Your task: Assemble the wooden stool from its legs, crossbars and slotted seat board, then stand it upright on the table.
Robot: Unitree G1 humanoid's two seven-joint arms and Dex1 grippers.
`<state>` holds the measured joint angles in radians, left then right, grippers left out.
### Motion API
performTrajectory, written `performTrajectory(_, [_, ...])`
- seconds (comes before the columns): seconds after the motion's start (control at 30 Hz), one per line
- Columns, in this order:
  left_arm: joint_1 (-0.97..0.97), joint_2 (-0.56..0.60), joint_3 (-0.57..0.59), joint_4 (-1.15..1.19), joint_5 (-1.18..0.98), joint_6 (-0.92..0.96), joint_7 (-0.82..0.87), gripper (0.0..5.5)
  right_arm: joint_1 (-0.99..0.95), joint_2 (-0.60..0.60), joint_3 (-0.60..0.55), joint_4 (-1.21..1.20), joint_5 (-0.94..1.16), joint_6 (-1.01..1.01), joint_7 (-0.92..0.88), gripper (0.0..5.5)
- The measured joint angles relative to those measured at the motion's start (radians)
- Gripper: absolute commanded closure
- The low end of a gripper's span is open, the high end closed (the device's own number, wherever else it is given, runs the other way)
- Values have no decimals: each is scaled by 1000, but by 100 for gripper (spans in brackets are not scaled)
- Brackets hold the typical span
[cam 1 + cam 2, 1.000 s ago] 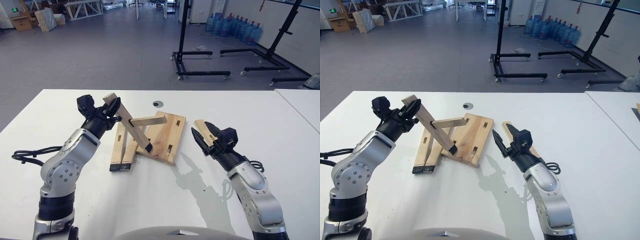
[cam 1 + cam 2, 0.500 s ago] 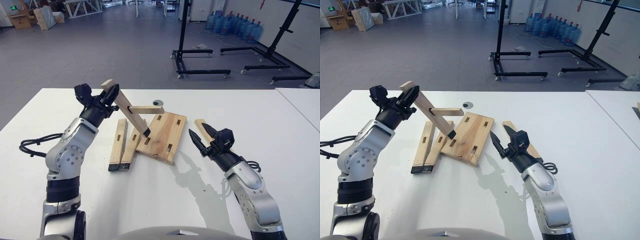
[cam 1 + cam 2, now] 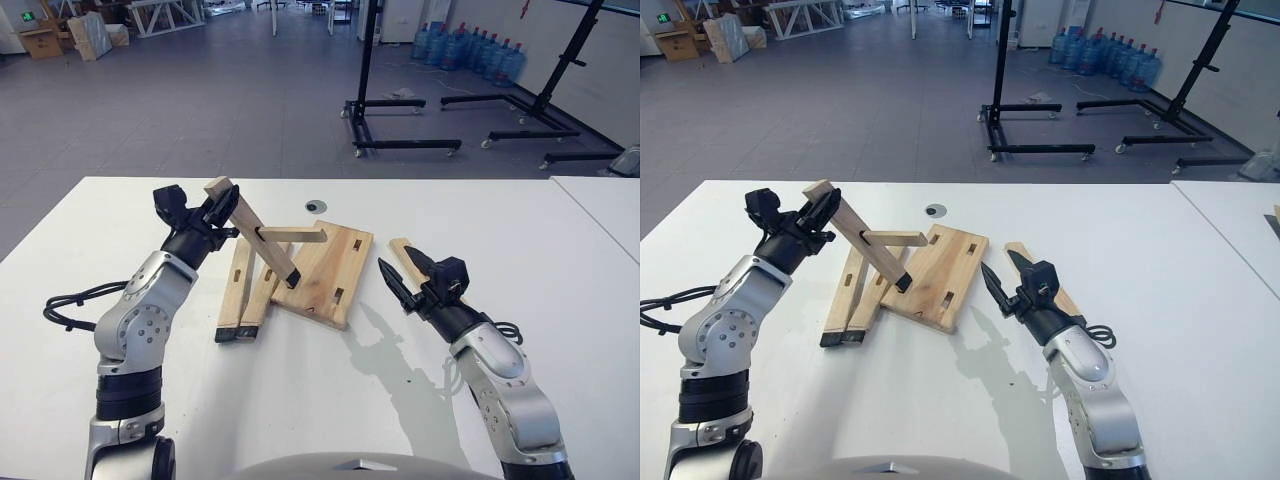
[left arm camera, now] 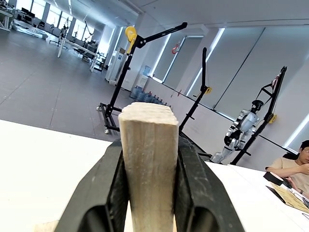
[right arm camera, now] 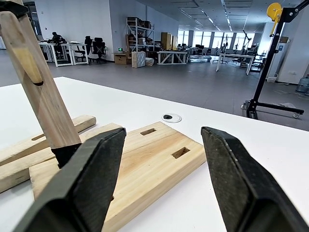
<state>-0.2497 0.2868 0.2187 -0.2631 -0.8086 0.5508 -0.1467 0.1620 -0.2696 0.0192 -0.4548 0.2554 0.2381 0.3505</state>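
The left arm (image 3: pixel 135 335), at the frame's left, and the right arm (image 3: pixel 510 390), at lower right, are rounded silver-grey shells joined by black bands; the left has small dark screw holes ringing its round joint cap. The left gripper (image 3: pixel 215 207) and right gripper (image 3: pixel 397 257) are black, with tapered matt fingers (image 5: pixel 82 183). A black cable (image 3: pixel 65 300) loops at mid left, and a second cable (image 3: pixel 505 328) coils at the right wrist.

Bright even light casts soft shadows on the table (image 3: pixel 250 400)
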Motion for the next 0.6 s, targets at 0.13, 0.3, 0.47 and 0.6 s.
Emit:
performTrajectory(0.13, [9, 8, -8, -32, 24, 14, 0, 452, -1, 1, 1, 2, -1, 0, 0, 264])
performTrajectory(0.3, [39, 29, -95, -110, 121, -14, -23, 452, -4, 4, 2, 4, -3, -1, -3, 264])
performTrajectory(0.47, [186, 34, -172, -220, 197, -61, -39, 452, -5, 9, 10, 5, -13, -3, -8, 264])
performTrajectory(0.6, [251, 35, -225, -253, 272, -158, -48, 452, -5, 12, 13, 5, -20, -7, -12, 264])
